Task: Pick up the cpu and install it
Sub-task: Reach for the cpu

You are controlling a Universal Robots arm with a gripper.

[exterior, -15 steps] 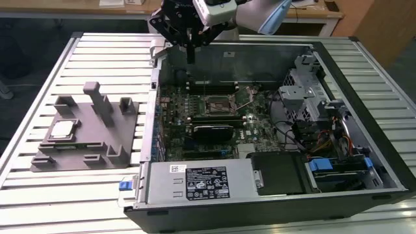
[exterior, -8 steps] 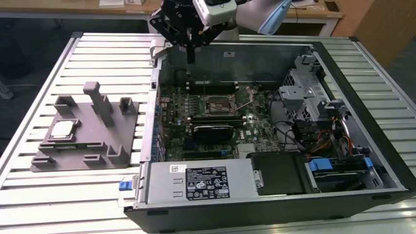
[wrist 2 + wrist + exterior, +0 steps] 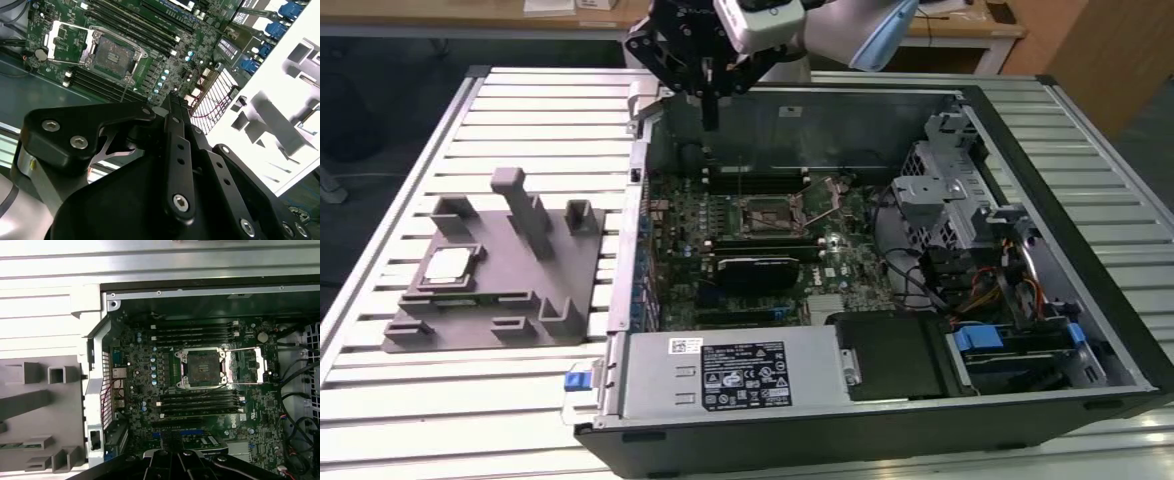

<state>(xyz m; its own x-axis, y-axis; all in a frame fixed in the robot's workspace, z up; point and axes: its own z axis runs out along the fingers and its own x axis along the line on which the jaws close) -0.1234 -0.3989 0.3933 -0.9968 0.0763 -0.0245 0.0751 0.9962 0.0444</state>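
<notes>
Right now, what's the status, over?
Tool shut, empty, over the open computer case. CPU lies on the grey fixture, untouched. Motherboard socket open and empty.

Clear drops from above, walls and posts crowding the sides
The socket (image 3: 202, 367) is lying open from above, memory slots (image 3: 197, 332) flanking it; case walls (image 3: 827, 125) and the drive cage (image 3: 947, 190) are hemming the board (image 3: 150, 390); upright posts (image 3: 520, 205) are standing near the cpu (image 3: 450, 265) on the fixture (image 3: 467, 312).
</notes>
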